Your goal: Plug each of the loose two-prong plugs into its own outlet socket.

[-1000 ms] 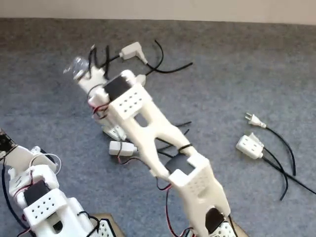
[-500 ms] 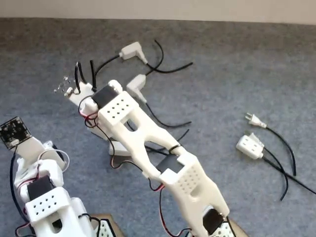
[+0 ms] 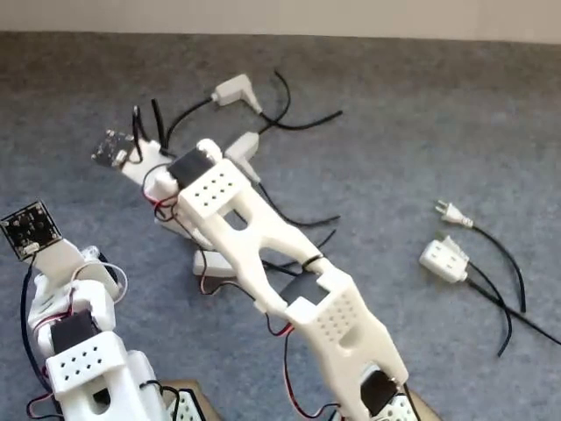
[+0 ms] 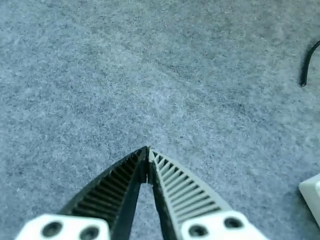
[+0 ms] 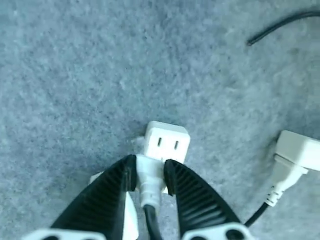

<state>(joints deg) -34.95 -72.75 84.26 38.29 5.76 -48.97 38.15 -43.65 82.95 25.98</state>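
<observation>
In the right wrist view my right gripper [image 5: 150, 165] is shut on a white plug [image 5: 148, 181] with a black cord. The plug's front end sits against a white outlet block [image 5: 167, 142] with two slots; its prongs are hidden. A second white plug [image 5: 294, 154] lies beside them. My left gripper [image 4: 148, 153] is shut on nothing, low over bare carpet. In the high view two white plugs [image 3: 234, 89] [image 3: 244, 147] lie at the back, and a two-prong plug [image 3: 448, 210] lies next to another outlet block [image 3: 442, 260] on the right.
Black cords [image 3: 298, 123] trail over the grey carpet behind and under the right arm [image 3: 263, 246]. More cords [image 3: 504, 298] run off to the right. A white piece [image 3: 214, 263] lies under that arm. The left arm [image 3: 70, 307] stands at the near left.
The right arm's wrist has swung left and lower toward the carpet. The left arm has lifted its wrist, bringing its camera board into the high view.
</observation>
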